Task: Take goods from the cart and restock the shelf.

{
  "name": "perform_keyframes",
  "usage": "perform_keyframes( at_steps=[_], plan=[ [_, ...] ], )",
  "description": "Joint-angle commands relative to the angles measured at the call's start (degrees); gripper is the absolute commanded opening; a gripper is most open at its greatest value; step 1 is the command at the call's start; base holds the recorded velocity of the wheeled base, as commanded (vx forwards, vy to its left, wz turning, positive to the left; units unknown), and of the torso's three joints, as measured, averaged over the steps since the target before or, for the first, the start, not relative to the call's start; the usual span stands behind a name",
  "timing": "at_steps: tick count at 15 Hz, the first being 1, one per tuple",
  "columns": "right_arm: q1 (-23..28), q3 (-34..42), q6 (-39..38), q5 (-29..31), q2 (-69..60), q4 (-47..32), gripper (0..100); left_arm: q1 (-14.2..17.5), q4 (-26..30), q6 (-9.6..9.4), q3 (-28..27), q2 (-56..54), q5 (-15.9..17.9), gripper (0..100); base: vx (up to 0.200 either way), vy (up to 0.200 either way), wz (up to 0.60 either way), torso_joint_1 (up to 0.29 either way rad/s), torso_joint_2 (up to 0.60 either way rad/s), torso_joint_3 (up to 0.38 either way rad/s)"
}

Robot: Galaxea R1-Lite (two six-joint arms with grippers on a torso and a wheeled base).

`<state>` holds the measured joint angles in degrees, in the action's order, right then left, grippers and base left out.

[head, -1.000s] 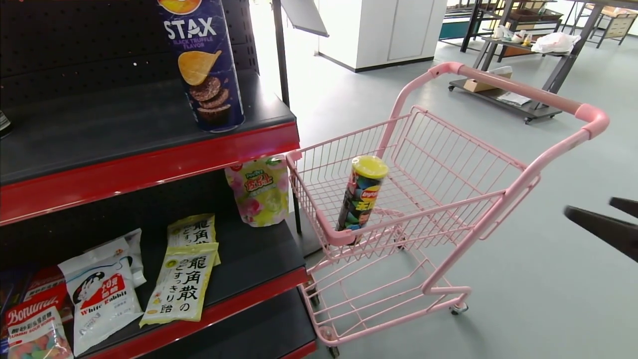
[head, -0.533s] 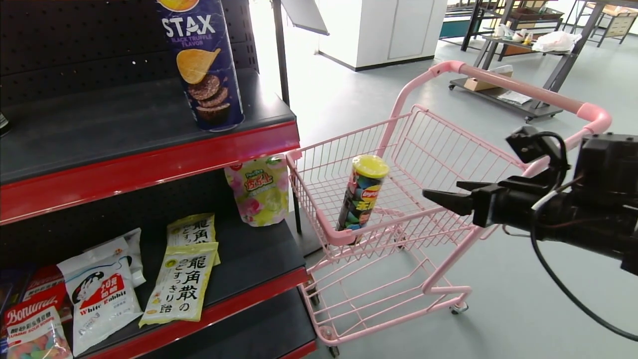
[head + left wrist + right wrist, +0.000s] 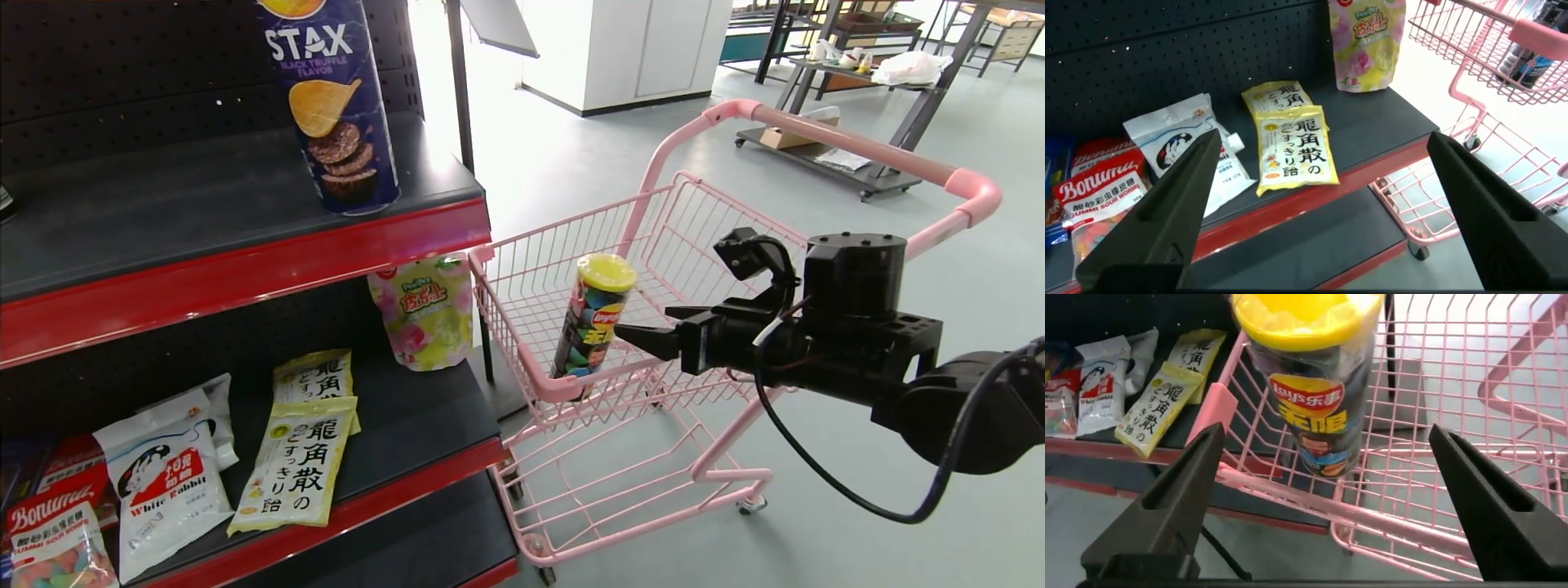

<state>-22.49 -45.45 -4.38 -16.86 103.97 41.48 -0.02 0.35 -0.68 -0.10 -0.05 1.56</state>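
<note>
Right wrist view: the right gripper (image 3: 1324,434) is released wide, facing 1 upright chip can (image 3: 1310,392) in the cart (image 3: 1282,488), probably to grasp it.

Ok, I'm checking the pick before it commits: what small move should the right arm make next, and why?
Probably ease the right gripper forward until its open fingers straddle the chip can. The can stands upright in the cart, centred between the jaws in the right wrist view, but the fingertips look just short of it.
</note>
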Motion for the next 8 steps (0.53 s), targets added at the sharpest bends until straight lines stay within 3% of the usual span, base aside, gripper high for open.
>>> perform_keyframes(
  at_steps=[1,8],
  plan=[
    [-1.50,-1.75,-0.02,-0.02,2.73,0.00,100,0.02,0.00,-0.02,0.01,0.05,0.02,100,0.000,0.000,0.00,0.000,0.00,0.000],
    [-3.00,-6.76,0.07,0.42,6.24,0.00,100,0.02,0.00,-0.02,0.01,0.05,-0.07,100,0.000,0.000,0.00,0.000,0.00,0.000]
  ],
)
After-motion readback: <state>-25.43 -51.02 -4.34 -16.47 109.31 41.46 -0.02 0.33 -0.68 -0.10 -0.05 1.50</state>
